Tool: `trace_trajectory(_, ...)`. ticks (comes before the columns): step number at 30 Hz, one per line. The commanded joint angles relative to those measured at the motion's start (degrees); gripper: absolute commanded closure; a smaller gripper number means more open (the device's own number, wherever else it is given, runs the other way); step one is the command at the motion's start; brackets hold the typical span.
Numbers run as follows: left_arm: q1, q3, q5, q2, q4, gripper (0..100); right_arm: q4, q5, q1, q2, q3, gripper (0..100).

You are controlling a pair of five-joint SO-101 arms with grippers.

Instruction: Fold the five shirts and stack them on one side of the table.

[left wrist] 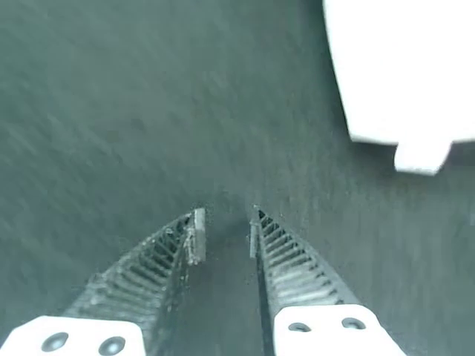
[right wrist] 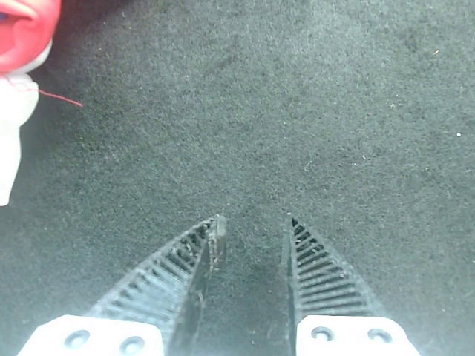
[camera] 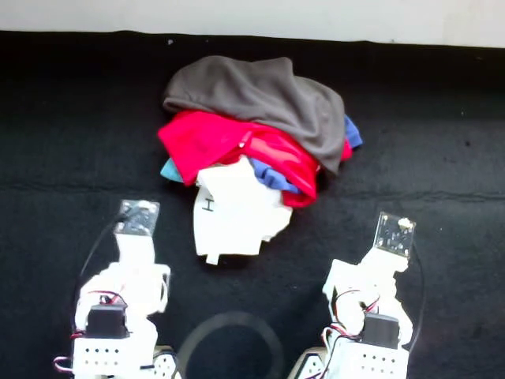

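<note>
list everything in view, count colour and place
grey shirt: 1, grey, top of the pile
red shirt: 1, red, under the grey
blue shirt: 1, blue, under the red
teal shirt: 1, teal, pile's edge
white shirt: 1, white, pile's near side
table: 1, black, under everything
ring: 1, dark, between the arm bases
left end effector: 1, black, open, over bare table
right end effector: 1, black, open, over bare table

The white left arm [camera: 130, 292] and white right arm [camera: 371, 304] were seen drawn back at the near side. The black ribbed left gripper [left wrist: 225, 222] and black ribbed right gripper [right wrist: 252, 226] were held slightly parted, angled downward.
</note>
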Motion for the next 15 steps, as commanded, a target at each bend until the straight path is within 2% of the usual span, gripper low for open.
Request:
trace_trajectory(1, -12.88, 0.75, -0.18, -0.04, -13.36, 88, 0.04, -0.44, 0.48, -0.48, 7.87, 86.8)
trace_trajectory(3, -20.09, 0.75, -0.18, -0.04, -20.92, 86, 0.04, -0.44, 0.48, -0.48, 7.87, 86.8)
trace_trajectory(5, -25.98, 0.66, -0.18, -0.04, -26.02, 78, 0.04, -0.44, 0.48, -0.48, 7.87, 86.8)
trace_trajectory(8, -29.85, 0.57, 0.00, -0.04, -26.99, 62, 0.04, -0.44, 0.48, -0.48, 7.87, 86.8)
trace_trajectory(11, -30.02, -1.71, 0.18, 0.04, -20.40, 54, 0.04, -0.44, 0.48, -0.48, 7.87, 86.8)
trace_trajectory(15, -29.58, -17.80, 0.18, 0.22, -5.71, 55, 0.04, -0.44, 0.48, -0.48, 7.87, 86.8)
